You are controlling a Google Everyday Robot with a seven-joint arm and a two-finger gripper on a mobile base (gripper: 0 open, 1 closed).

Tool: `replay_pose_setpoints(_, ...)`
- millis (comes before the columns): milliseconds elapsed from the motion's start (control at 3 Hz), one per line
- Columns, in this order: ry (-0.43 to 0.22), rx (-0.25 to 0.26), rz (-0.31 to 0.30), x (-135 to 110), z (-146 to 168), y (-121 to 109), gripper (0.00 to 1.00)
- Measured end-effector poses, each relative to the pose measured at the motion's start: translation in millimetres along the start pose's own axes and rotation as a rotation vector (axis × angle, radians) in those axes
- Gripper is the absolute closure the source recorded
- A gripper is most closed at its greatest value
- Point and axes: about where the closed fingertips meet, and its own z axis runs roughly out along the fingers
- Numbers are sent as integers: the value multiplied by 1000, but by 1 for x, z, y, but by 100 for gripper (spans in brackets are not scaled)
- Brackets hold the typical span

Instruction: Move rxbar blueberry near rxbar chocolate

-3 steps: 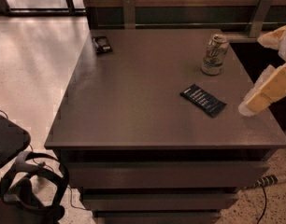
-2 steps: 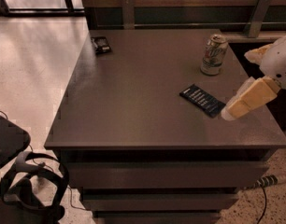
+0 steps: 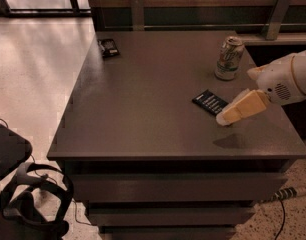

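Bring the gripper (image 3: 224,118), just right of the rxbar blueberry (image 3: 211,102) and fully open, squarely across the wrapper's narrow width, low against the counter (image 3: 143,109).

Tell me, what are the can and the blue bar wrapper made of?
The can looks like thin metal: its rim and sides catch the light. The rxbar blueberry wrapper seems to be smooth plastic film, flat with printed white letters, though that is a guess. The gripper hovers close beside it.
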Motion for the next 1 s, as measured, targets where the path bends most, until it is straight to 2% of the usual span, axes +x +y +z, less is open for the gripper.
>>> replay_pose_setpoints(667,-25,-20,48,5,34,4,0)
replay_pose_setpoints(1000,-26,-18,53,11,55,9,0)
